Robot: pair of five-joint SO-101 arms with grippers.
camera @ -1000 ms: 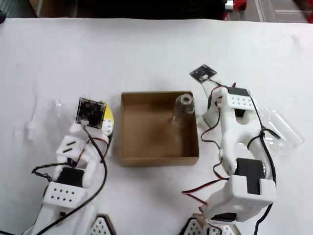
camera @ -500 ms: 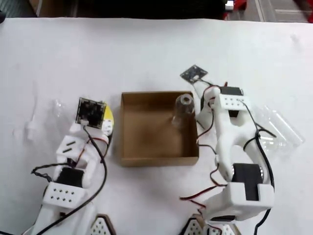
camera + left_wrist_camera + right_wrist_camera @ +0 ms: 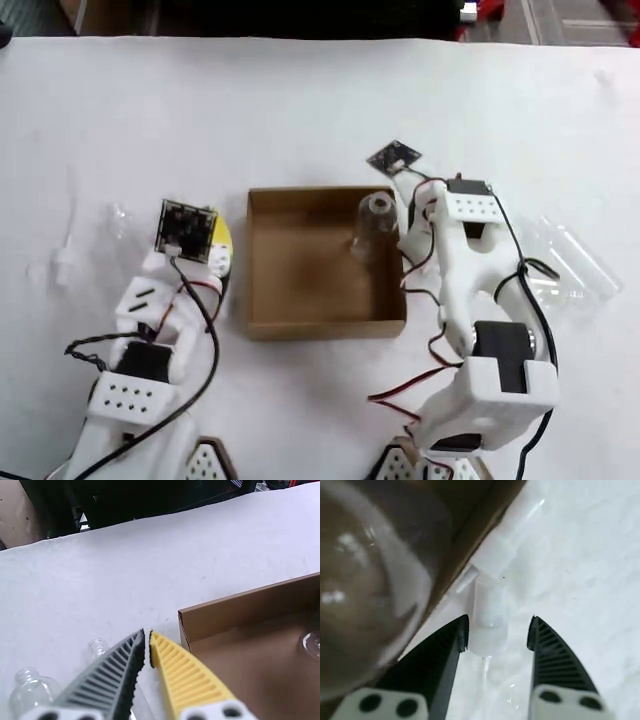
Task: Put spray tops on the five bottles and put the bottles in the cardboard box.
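Right jaws apart, astride a spray top (image 3: 489,611) beside the cardboard box (image 3: 326,327); left jaws together.

The left arm (image 3: 150,345) and right arm (image 3: 480,290) are white plastic shells with black motor blocks, rows of small holes, and looping red and black cables (image 3: 400,388). A dark circuit board (image 3: 187,228) sits at each wrist. The left hand (image 3: 147,639) has one grey ribbed finger (image 3: 107,675) and one yellow (image 3: 185,680). The right hand (image 3: 497,627) has two black ones.

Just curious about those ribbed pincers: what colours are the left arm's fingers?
The left gripper has one yellow finger and one grey; clearest in the left wrist view.
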